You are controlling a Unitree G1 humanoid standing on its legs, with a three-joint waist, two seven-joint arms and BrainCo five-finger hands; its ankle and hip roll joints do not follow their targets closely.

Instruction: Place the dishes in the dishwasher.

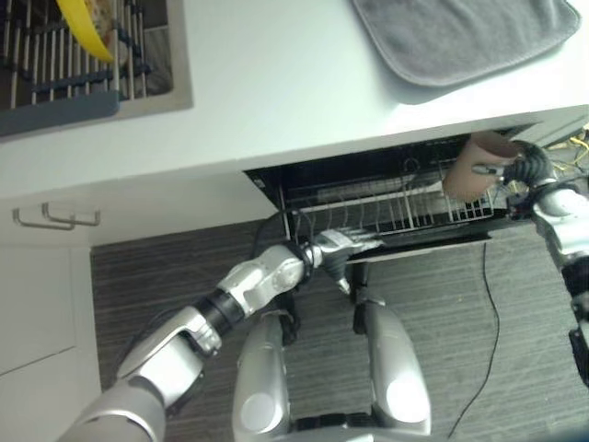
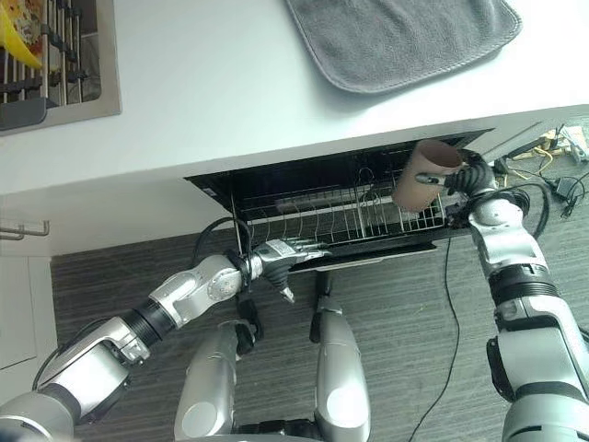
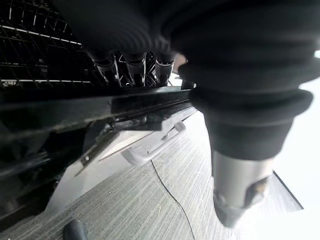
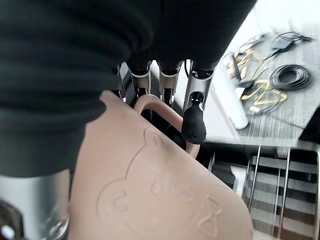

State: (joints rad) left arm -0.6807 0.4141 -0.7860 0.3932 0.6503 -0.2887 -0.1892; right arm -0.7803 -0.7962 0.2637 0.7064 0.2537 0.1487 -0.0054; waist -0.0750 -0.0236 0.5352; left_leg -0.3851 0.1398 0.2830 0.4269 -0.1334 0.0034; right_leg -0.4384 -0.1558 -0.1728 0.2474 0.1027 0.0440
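Observation:
A pinkish-brown mug [image 1: 474, 166] with a bear pattern [image 4: 165, 195] hangs tilted above the right end of the pulled-out wire rack [image 1: 368, 207] of the dishwasher under the counter. My right hand [image 1: 529, 168] is shut on it, with fingers [image 4: 194, 125] hooked through the handle. At the rack's front edge lies my left hand [image 1: 336, 247], its fingers [image 3: 132, 65] straight over the rim and the thumb hanging apart below; it is open. The rack holds no dishes that I can see.
The white counter [image 1: 276, 83] overhangs the rack. A grey mat [image 1: 460, 37] lies at its far right. At far left the sink's drying rack [image 1: 55, 64] holds a yellow dish [image 1: 87, 28]. Loose cables [image 4: 270, 75] lie on the floor at right.

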